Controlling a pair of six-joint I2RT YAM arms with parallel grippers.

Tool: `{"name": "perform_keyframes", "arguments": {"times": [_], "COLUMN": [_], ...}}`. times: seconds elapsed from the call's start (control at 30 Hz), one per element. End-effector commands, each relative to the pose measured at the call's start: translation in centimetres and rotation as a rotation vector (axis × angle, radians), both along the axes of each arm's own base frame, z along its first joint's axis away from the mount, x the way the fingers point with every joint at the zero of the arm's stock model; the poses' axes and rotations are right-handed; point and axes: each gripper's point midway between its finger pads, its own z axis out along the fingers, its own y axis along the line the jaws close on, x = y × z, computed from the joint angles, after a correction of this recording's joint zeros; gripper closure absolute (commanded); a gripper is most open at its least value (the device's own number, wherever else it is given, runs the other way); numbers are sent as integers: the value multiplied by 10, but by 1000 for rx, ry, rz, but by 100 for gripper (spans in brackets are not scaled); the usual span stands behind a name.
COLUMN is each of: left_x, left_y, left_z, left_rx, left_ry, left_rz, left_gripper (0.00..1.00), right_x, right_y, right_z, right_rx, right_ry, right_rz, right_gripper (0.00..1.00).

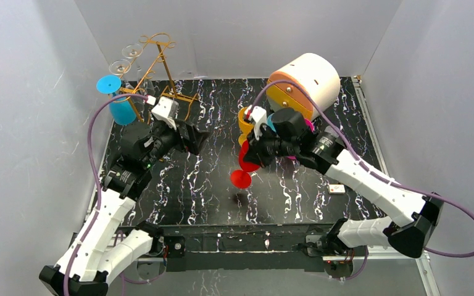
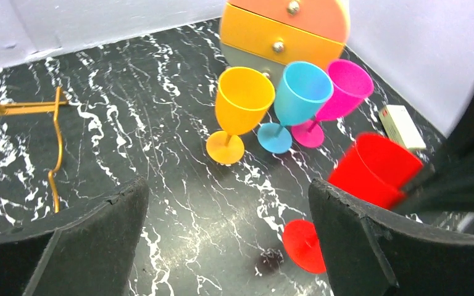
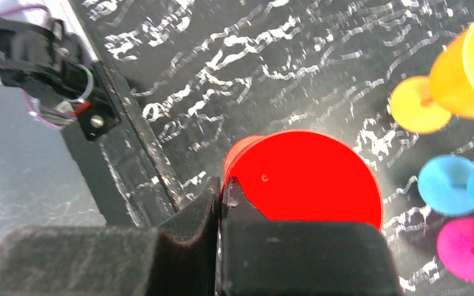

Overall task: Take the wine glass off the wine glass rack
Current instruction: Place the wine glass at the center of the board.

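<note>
The gold wire wine glass rack (image 1: 160,61) stands at the table's far left corner. Two clear glasses (image 1: 126,57) and a blue wine glass (image 1: 118,102) hang on it upside down. My right gripper (image 1: 254,151) is shut on the rim of a red wine glass (image 1: 242,169) and holds it tilted above the table's middle, away from the rack. In the right wrist view the fingers (image 3: 221,191) pinch the red rim (image 3: 302,176). My left gripper (image 1: 196,139) is open and empty just right of the rack's base (image 2: 55,135). The red glass (image 2: 376,169) shows beside its right finger.
A yellow (image 2: 241,105), a blue (image 2: 299,95) and a magenta glass (image 2: 342,89) stand upright in front of a round orange-and-cream drawer unit (image 1: 305,80). A small white box (image 1: 337,189) lies at the right. White walls close in the table.
</note>
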Motion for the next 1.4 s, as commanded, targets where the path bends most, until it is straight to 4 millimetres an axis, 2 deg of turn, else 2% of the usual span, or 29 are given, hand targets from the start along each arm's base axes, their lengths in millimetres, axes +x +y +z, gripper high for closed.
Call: {"name": "perform_keyframes", "arguments": {"times": [0.0,0.13,0.27,0.4,0.5,0.63,0.83,1.03,1.37], "left_x": [16,19,24,22,18,17,17,12,11], "left_y": [11,7,15,20,19,19,16,12,15], "left_z": [15,9,3,4,3,-1,-6,-7,-9], "left_rx": [-89,-59,-28,-11,-1,4,11,15,38], "left_ry": [64,100,96,67,61,88,104,106,98], "left_rz": [148,129,173,186,164,167,149,111,113], "left_gripper": [2,2,2,2,2,2,2,2,2], "right_x": [18,32,42,48,55,63,79,90,94], "right_y": [-41,-82,-122,-150,-167,-172,-163,-159,-153], "right_z": [-14,-20,-27,-47,-68,-80,-77,-75,-82], "right_rx": [-128,-179,-242,-354,-397,-363,-228,-177,-175], "right_ry": [-124,-150,-150,-103,4,46,-22,-76,-86], "right_rz": [-223,-455,-697,-823,-898,-957,-979,-988,-962], "right_gripper": [99,99,99,99,99,99,99,99,99]}}
